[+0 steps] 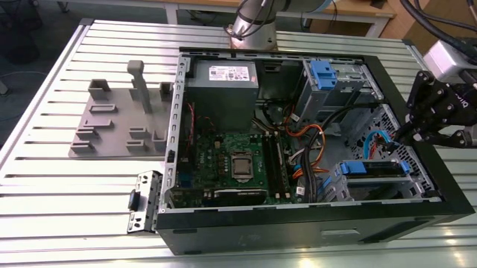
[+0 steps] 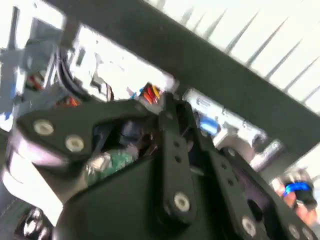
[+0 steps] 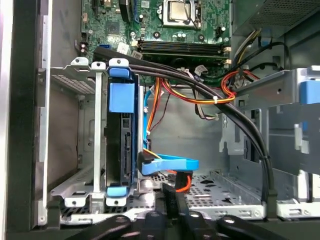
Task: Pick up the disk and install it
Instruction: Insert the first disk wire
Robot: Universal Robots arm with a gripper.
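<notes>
Biggest worry is the cables. The disk point(image 3: 122, 150) already stands on edge in its blue carrier inside the drive cage point(image 3: 75, 125), at the case point(image 1: 417, 184) corner just under the gripper point(image 3: 170, 200). The black cable bundle point(image 3: 200, 90) arcs right past the inner end of that cage, and the orange wires point(image 3: 200, 100) plus a blue-tabbed lead point(image 3: 167, 164) hang just beside the disk. If the arm dips in here it could snag or yank one of them, or bump the carrier crooked in its rails. The fingers look closed with most likely something between them, so it could get dropped.

Other stuff, going by the exterior view: outside the case on the exterior view's left sits a grey fixture plate point(image 1: 115, 128), well clear. Inside the case there's the big grey power supply point(image 1: 222, 84), then the motherboard point(image 1: 231, 162), then the cable tangle. A second blue-tabbed bay point(image 1: 325, 73) sits at the far end of the case. The case's black wall is what crowds the gripper most
</notes>
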